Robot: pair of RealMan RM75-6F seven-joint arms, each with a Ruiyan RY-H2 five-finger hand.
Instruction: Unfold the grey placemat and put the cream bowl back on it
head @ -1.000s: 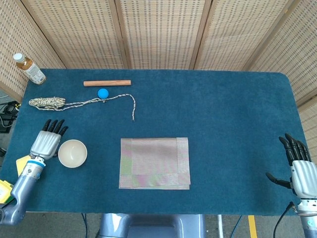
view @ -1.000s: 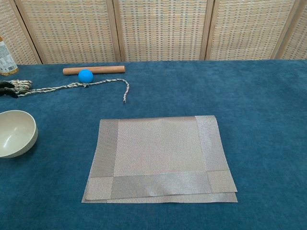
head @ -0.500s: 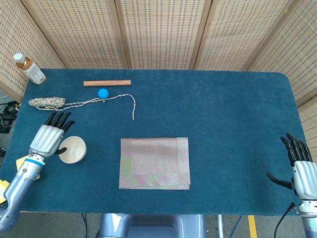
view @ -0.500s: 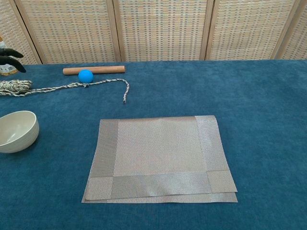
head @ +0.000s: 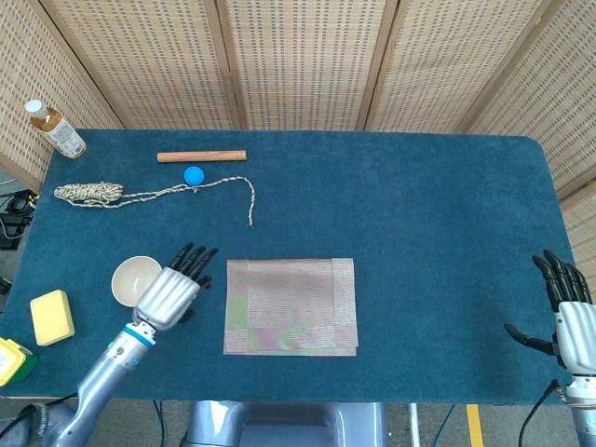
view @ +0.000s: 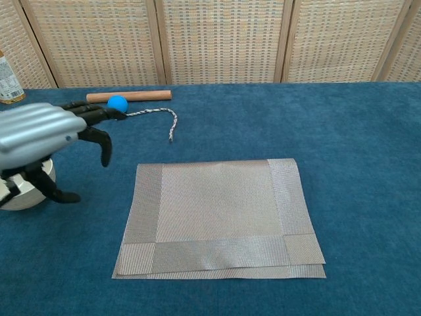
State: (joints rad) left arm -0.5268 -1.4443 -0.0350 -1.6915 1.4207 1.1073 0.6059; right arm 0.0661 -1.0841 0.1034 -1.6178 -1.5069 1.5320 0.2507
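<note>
Writing/labels: a label is seen on the bottle (head: 55, 128) at far left corner, but print is too small to be read; no other text made out.
Surface: table (head: 419, 214) is covered w/ deep blue, short-pile cloth, fuzzy nap; rounded corners.
Room: woven cane/rattan screen panels (head: 298, 60) in pale wood frames are set behind the table; grey floor glimpsed at front edge.
Placemat: grey placemat (head: 291, 305) is laid flat near front-centre, still folded – a lower layer is seen peeking out along front edge in chest view (view: 220, 217); fine ribbed weave, slight sheen, rectangular.
Bowl: cream bowl (head: 134, 279) is set upright on the cloth, left of the placemat, not on it; smooth, round, glossy. In chest view it is mostly hidden behind the hand.
Left hand: left hand (head: 172, 291) is held between bowl & placemat, just beside the bowl; silver back, black fingers (head: 193, 261) spread & extended, nothing gripped. Contact w/ bowl cannot be told.
Right hand: right hand (head: 570, 321) is kept at front-right edge, well apart from the mat; fingers apart, nothing held.
Other: wooden rod (head: 201, 155), blue ball (head: 194, 175), braided rope (head: 140, 194) at far left; yellow sponge block (head: 52, 317) at left front.
</note>
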